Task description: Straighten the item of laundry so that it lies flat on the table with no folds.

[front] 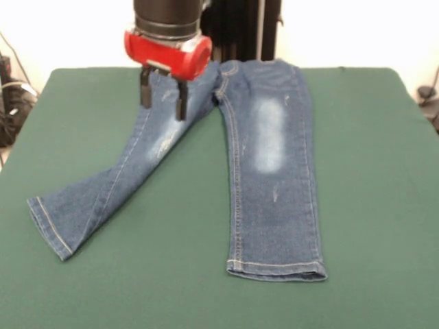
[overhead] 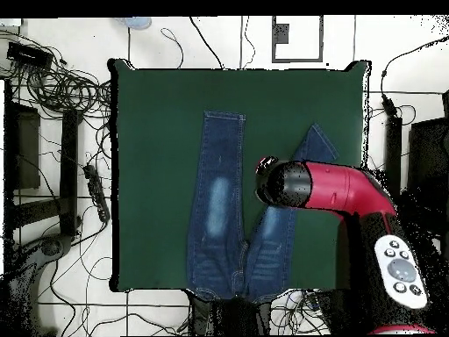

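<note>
Jeans [front: 274, 171] spread on table [front: 384, 205], open tool [front: 164, 101] above one thigh.

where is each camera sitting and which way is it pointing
Front view: across the table from the robot, facing it; shows jeans, open gripper and the arm's red end.
Overhead view: above, looking straight down; shows table, jeans, red arm, cabled floor.
Shared: table, jeans, arm; turned half round against each other.

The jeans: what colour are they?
Blue denim jeans with faded pale patches, clearest in the front view.
</note>
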